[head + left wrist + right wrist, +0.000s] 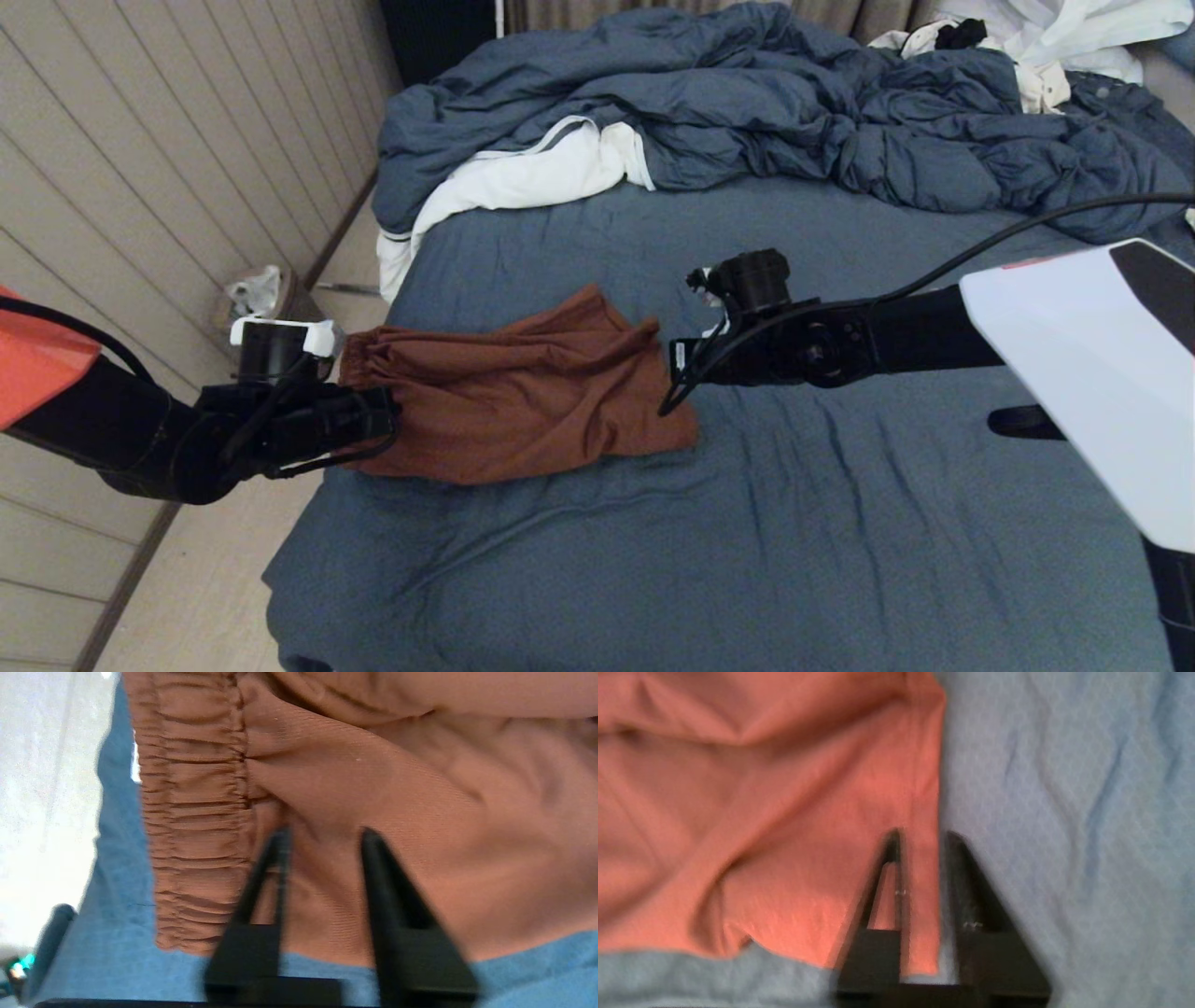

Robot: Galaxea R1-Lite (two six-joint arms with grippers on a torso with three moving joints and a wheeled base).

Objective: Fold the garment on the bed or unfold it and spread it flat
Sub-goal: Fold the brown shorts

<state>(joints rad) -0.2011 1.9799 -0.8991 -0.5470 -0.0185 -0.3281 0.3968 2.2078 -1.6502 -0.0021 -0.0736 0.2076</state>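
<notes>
The rust-brown shorts [523,392] lie rumpled on the dark blue bed [794,523], near its left edge, with the gathered waistband [359,359] pointing left. My left gripper [378,425] is at the waistband end. In the left wrist view it [324,835] is open over the fabric [420,812], just beside the waistband [196,812]. My right gripper [681,369] is at the leg-hem end. In the right wrist view it [923,835] is open, and the hem edge [924,788] runs between its fingers. The drawstring and logo are hidden.
A rumpled blue duvet [794,103] fills the far part of the bed, with white clothes [523,177] at its left and more at the far right [1055,37]. Left of the bed are a floor strip, a small bin [257,294] and a panelled wall.
</notes>
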